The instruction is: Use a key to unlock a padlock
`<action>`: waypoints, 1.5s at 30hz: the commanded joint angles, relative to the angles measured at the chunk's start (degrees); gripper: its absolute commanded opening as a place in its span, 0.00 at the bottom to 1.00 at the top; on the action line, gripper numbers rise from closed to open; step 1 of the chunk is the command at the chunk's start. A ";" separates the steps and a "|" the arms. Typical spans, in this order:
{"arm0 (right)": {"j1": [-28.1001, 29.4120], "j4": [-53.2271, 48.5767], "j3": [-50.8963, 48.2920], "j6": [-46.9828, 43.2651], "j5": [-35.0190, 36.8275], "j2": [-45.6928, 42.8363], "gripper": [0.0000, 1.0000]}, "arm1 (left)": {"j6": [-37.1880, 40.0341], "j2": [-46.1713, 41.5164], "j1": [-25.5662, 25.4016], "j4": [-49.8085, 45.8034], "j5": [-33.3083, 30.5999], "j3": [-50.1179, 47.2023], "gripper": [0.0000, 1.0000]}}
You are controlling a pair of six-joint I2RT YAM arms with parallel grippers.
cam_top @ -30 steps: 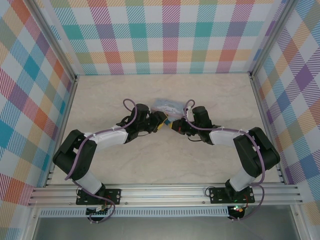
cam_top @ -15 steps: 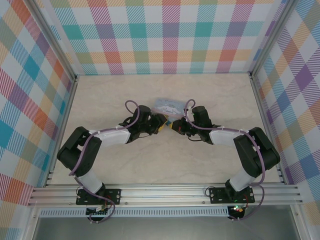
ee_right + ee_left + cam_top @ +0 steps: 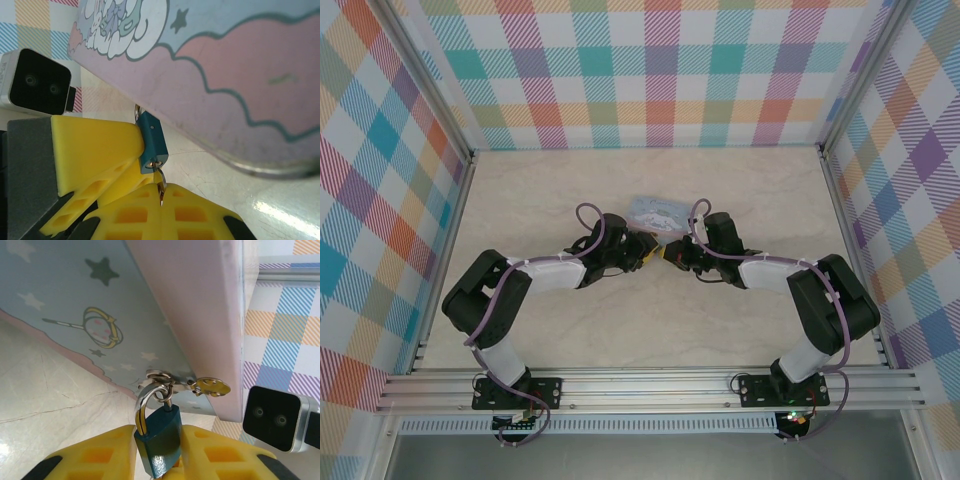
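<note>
Left jaws narrowed onto padlock [image 3: 159, 437], right — shut

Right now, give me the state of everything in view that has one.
Padlock: shackle seated, looks locked.
Key: pinched, tip at the padlock's underside.
Tin's clasp: padlock hooked through its ring.
Left end effector: shut on the padlock.
Right end effector: shut on the key.
Tin: on the table, right behind the padlock; lid unclear.
</note>
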 commanded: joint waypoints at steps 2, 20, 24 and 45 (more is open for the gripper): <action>0.29 1.46 1.48 1.15 -1.23 -1.70 0.02 | -1.13 0.38 -0.82 1.59 -1.55 0.84 0.28; 0.47 0.18 2.71 2.44 -2.47 -0.82 0.02 | -1.77 1.45 -1.04 2.49 -1.22 2.08 0.24; 0.47 0.39 2.69 2.58 -2.63 -0.83 0.03 | -1.74 1.50 -1.04 2.63 -1.58 1.90 0.15; 0.14 -11.84 0.68 -10.55 6.80 -7.80 0.41 | -2.04 0.70 -1.04 1.94 -2.63 2.64 0.00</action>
